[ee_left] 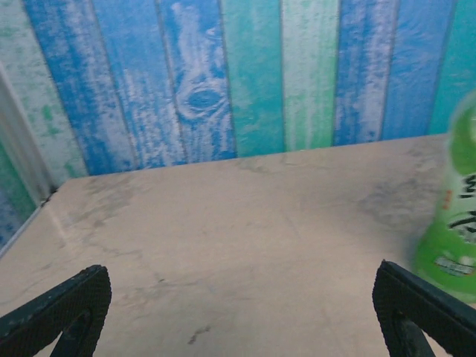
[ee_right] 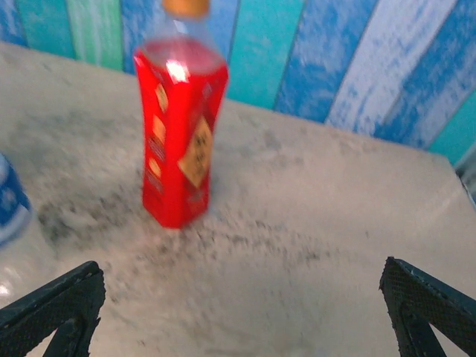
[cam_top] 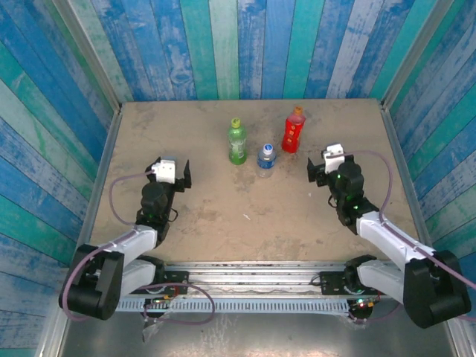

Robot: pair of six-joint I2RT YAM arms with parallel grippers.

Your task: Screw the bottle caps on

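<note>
The left pincer [ee_left: 242,305] and right pincer [ee_right: 242,305] both gape, grasping nothing. Beyond them, the green bottle [cam_top: 237,143], clear bottle [cam_top: 266,160] and red bottle [ee_right: 178,149] stand upright on the surface [cam_top: 223,216], caps [cam_top: 297,111] seated atop. Probably light, slick and tippy: brace the body, pinch the cap's rim.

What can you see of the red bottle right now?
The red bottle stands upright on the table, toward its far side. Its body is glossy red, plastic by its look, with yellow printed marks and a diamond-shaped label. An orange cap sits on its neck; how tight, I cannot tell. Only the table touches it. The open right gripper faces it, apart.
</note>
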